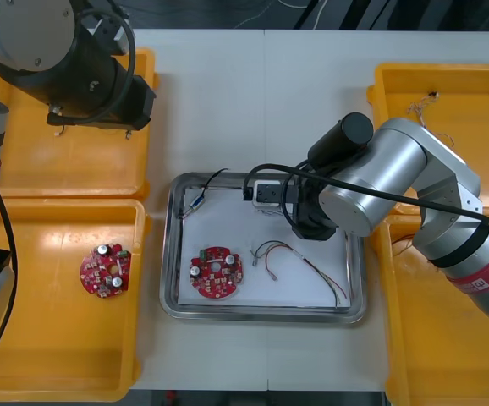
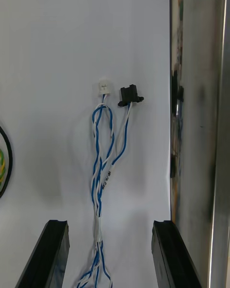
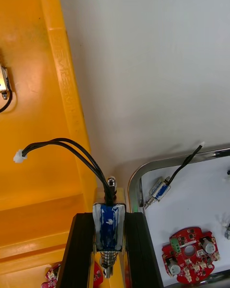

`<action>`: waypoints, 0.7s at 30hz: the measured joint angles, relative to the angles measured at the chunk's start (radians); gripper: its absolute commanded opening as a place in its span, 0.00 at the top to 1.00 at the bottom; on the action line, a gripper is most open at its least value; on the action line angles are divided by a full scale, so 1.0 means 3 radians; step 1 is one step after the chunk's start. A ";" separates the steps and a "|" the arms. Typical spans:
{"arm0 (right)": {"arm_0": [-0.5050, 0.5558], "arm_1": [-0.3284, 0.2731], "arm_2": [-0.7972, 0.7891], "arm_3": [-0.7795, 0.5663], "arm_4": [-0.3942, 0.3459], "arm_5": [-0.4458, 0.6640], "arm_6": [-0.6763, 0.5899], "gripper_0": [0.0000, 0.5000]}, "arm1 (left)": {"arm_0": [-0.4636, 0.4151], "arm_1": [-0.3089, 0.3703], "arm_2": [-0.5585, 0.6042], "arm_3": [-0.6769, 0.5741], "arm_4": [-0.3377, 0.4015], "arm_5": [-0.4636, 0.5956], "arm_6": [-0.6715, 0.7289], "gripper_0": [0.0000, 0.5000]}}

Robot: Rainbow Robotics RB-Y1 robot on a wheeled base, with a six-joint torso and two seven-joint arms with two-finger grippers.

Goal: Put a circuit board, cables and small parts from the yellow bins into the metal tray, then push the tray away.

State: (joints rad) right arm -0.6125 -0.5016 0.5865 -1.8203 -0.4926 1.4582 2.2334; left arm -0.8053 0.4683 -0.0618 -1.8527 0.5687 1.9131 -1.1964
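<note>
My right gripper [image 2: 109, 252] is open low over the white inside of the metal tray [image 1: 170, 254], near its far right part. A twisted blue and white cable [image 2: 103, 158] lies on the liner between its fingers [image 2: 48, 254]. My left gripper [image 3: 109, 218] is shut on a small metal part [image 3: 109, 225] with a blue body and a black cable [image 3: 72, 146], held over the rim of the far left yellow bin [image 3: 62, 77]. In the tray lie a red circuit board [image 1: 217, 272], another small metal part [image 1: 198, 201] and a red and yellow cable [image 1: 299, 260].
A second circuit board [image 1: 106, 271] lies in the near left yellow bin [image 1: 24, 338]. Thin wires [image 1: 418, 108] rest in the far right bin [image 1: 481, 93]. My right arm [image 1: 380, 178] reaches across from the right bins to the tray.
</note>
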 measured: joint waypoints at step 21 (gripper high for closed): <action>0.0012 0.0002 -0.1390 -0.0949 -0.0484 0.1530 -0.0163 0.00 | 0.0000 -0.0007 0.0000 -0.0009 0.0007 0.0000 0.0000 1.00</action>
State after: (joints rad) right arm -0.6089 -0.5010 0.1695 -2.1049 -0.6379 1.9172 2.1844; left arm -0.8052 0.4662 -0.0617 -1.8555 0.5708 1.9131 -1.1963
